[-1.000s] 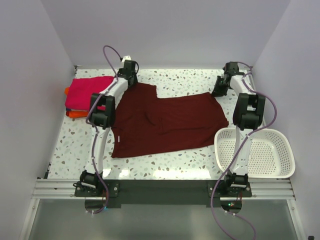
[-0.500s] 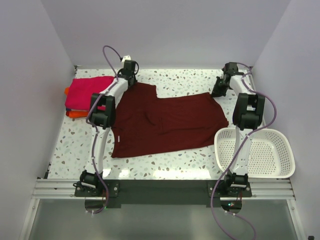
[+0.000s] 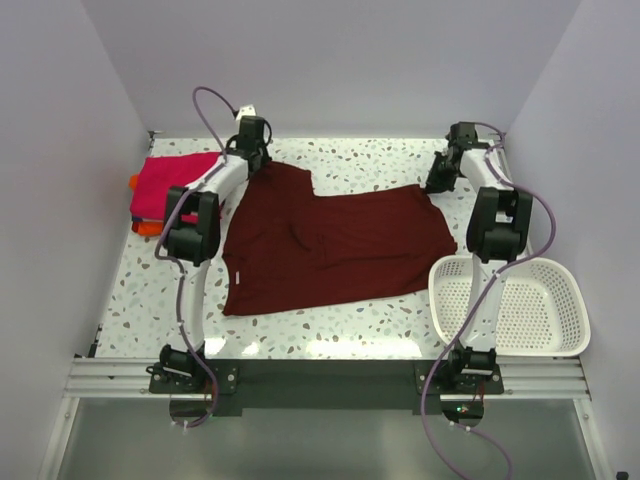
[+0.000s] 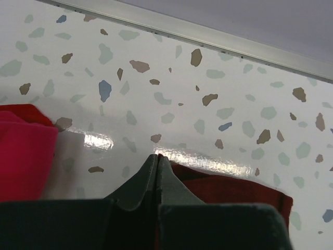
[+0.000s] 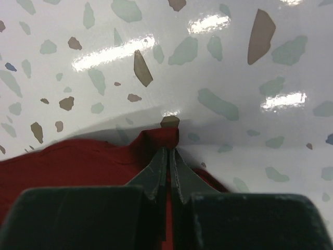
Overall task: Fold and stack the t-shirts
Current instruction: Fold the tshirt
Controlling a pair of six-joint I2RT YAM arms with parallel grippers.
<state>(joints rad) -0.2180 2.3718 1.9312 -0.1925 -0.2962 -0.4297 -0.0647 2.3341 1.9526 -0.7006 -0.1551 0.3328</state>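
**Q:** Where is the maroon t-shirt [image 3: 330,245]?
**A:** It lies spread at the centre of the speckled table [image 3: 370,320]. A folded pink t-shirt [image 3: 170,185] sits on an orange t-shirt [image 3: 145,228] at the upper left.
**Q:** And the claws?
**A:** The left gripper [image 4: 157,156] is pressed together, pinching the maroon shirt's upper-left edge. The right gripper [image 5: 169,151] is likewise closed, nipping a small fold at the upper-right corner. A white basket [image 3: 510,305] sits at the lower right.

Only the left arm [image 3: 192,222] really moved: its elbow swung out to the left, toward the pink shirt [image 3: 165,185], so more of the maroon shirt [image 3: 340,245] shows along its left edge now; the left gripper [image 3: 257,157] crept a touch left and back toward the wall; the cable [image 3: 205,98] loop drifted left too, and a bit higher.
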